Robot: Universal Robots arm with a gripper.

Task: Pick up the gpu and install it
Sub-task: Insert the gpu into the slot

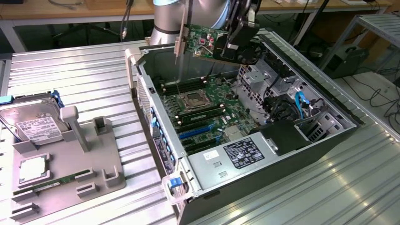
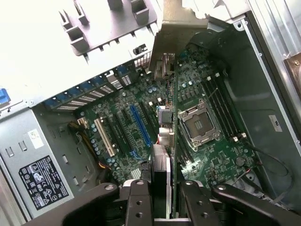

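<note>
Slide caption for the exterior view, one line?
The gripper holds the gpu in the air above the open computer case and its motherboard.

exterior: high, oblique over computer case [image 1: 262, 183] | wrist: close above, looking down (both share motherboard [image 2: 211, 150])

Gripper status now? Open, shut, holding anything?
Gripper: shut on the gpu, a thin green circuit-board card with a pale metal bracket, held on edge over the open black computer case.
</note>
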